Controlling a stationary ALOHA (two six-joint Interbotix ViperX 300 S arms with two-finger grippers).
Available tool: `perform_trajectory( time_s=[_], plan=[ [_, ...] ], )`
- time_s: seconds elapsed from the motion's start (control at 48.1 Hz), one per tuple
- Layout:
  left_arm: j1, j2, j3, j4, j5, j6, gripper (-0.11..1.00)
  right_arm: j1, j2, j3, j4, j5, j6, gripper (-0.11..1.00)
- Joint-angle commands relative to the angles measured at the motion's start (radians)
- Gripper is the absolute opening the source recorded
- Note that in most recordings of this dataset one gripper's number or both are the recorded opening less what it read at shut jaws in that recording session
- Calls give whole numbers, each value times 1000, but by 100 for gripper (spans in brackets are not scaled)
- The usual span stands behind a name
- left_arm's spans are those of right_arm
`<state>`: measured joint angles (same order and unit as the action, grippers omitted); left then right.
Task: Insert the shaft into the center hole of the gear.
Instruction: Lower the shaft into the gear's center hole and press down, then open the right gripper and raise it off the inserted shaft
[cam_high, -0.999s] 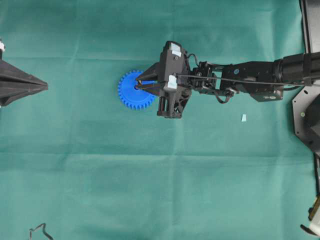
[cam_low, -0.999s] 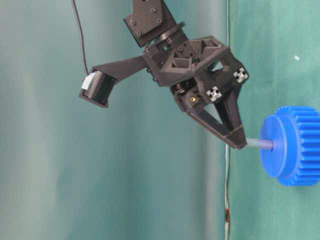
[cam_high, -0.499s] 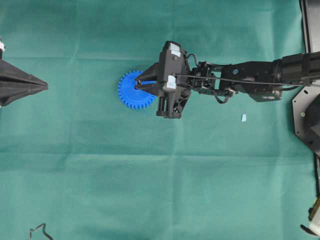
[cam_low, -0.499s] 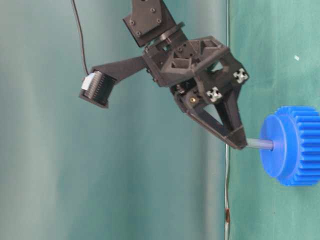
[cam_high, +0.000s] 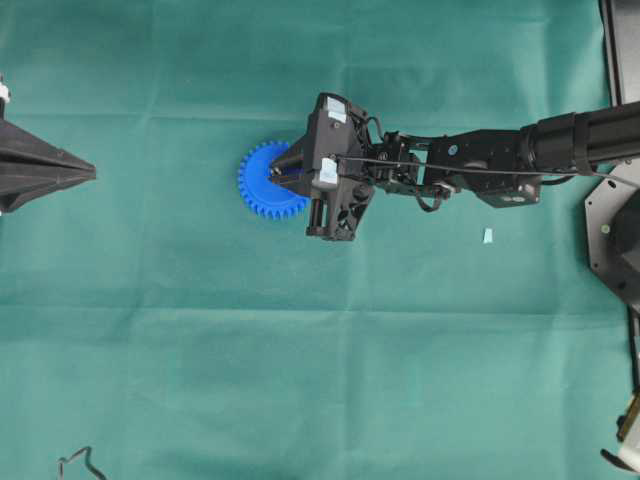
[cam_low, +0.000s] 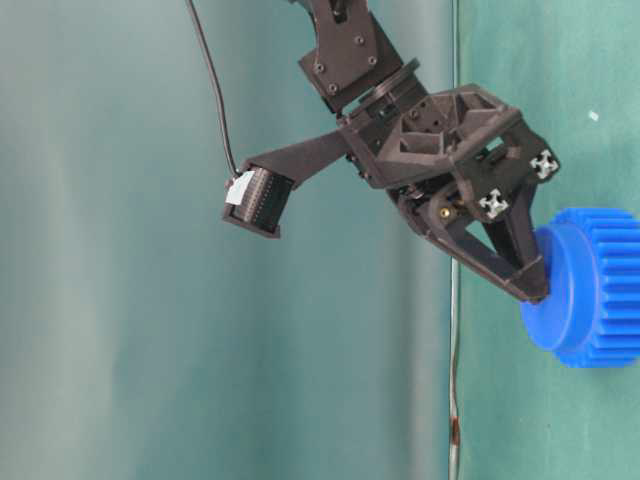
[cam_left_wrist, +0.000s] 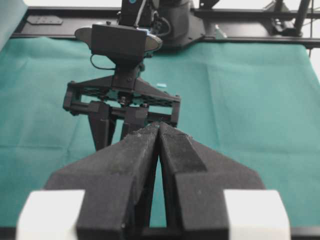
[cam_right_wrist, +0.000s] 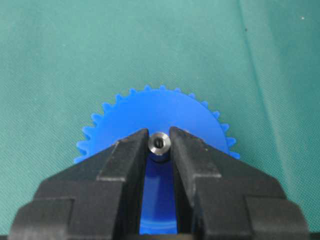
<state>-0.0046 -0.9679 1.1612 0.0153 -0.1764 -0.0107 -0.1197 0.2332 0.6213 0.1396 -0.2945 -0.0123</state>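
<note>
Just one shaft (cam_right_wrist: 160, 144), one gear (cam_right_wrist: 150, 120), two arms.

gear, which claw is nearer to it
Right. The right claw sits over the gear, shut on the shaft at its hub. The left claw is shut, far off at the left edge.

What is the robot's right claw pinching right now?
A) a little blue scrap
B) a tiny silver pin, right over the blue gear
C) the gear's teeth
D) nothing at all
B: in the right wrist view the right gripper has its fingers closed on the round end of the shaft, directly over the gear.
</note>
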Motion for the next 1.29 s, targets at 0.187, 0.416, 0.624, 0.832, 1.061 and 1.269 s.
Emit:
perform_trajectory(
  time_s=[0.187,0.416,0.624,0.832,1.061,1.269],
  plan=[
    [-2,5,-25,3,-3,-2,0,2,-14,-17,3,-11,2,17],
    [-2,5,-25,3,-3,0,0,2,-14,-20,5,-11,3,17],
    [-2,6,-23,3,-3,-2,0,2,-25,-23,12,-8,3,55],
    [-3,5,-25,3,2,-2,0,2,-84,-18,14,11,2,94],
    [-3,5,-25,3,2,-2,0,0,-201,-15,11,84,-8,90],
    [-5,5,-25,3,2,-2,0,0,-339,-12,0,161,-9,90]
  ],
)
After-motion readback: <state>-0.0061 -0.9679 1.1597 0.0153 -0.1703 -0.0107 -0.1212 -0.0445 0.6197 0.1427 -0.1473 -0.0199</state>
